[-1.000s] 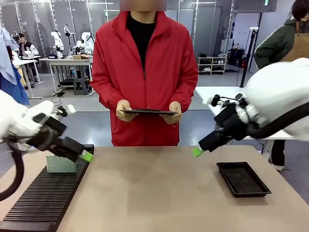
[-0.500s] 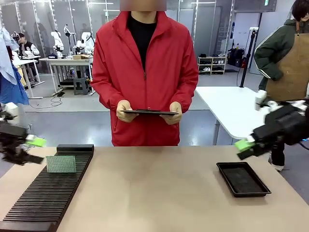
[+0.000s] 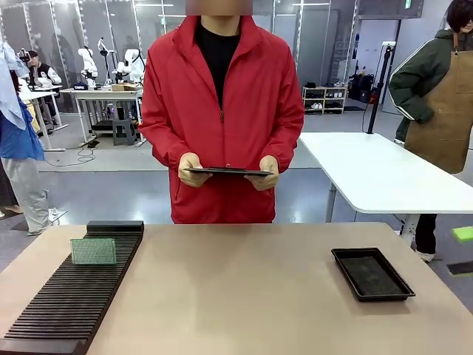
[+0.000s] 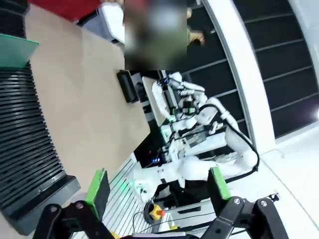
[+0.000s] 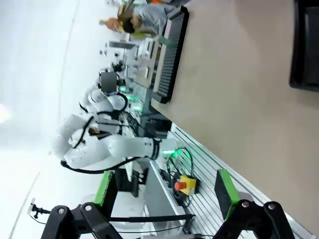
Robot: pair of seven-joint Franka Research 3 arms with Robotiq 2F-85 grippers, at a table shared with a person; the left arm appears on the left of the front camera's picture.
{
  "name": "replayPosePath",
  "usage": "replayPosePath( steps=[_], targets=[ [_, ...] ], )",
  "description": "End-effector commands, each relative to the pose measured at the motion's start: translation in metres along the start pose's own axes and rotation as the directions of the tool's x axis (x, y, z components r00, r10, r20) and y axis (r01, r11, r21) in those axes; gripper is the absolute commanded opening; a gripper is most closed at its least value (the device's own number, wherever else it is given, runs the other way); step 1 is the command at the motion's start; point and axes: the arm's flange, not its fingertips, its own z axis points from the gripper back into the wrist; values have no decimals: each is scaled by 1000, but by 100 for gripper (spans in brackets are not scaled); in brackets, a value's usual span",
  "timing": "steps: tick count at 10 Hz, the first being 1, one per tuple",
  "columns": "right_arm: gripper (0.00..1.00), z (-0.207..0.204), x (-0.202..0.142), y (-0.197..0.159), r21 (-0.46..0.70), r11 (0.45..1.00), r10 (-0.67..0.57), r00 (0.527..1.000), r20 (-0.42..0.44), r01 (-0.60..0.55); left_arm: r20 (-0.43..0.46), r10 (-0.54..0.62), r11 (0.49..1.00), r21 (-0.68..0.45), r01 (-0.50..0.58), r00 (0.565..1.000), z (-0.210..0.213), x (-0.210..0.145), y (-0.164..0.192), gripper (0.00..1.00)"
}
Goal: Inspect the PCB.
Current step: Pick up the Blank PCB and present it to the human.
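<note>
The PCB [image 3: 93, 251] is a pale green dotted board standing on edge in the far slots of a black slotted rack [image 3: 70, 303] at the table's left. In the left wrist view the PCB [image 4: 17, 50] is at the top left, far from my left gripper [image 4: 158, 185], whose green-padded fingers [image 4: 98, 186] stand wide open and empty beyond the table's edge. My right gripper [image 5: 164, 190] is also open and empty, off the table's right side. In the front view its green pad shows at the right edge as the right gripper [image 3: 463, 250].
A person in a red jacket stands at the far side holding a dark tablet [image 3: 228, 171] in both hands. A shallow black tray [image 3: 372, 274] lies on the table's right. A white table [image 3: 369, 174] stands behind on the right, with another person beside it.
Both arms have pulled back outward from over the table, the left one off to the left, the right one to the right edge. The PCB stays in the rack.
</note>
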Motion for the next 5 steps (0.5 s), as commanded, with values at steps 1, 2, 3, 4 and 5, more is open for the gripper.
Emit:
replayPosePath(
  steps=[1,2,3,4,5],
  targets=[
    [100,22,-12,-25,92,996,-15,997,76,8,1,36,999,-30,-36,999,23,12,17,100],
    [100,34,-19,-36,115,992,-52,995,85,42,15,22,999,-24,-21,1000,38,12,23,100],
    [100,43,-25,-43,134,989,-70,992,101,57,12,-1,1000,-21,2,1000,51,12,28,100],
    [100,49,-29,-49,144,988,-80,990,119,63,-13,-17,1000,3,17,1000,65,10,35,100],
    [100,49,-29,-51,138,989,-77,991,112,61,-9,13,1000,19,-12,1000,75,10,40,100]
  ],
)
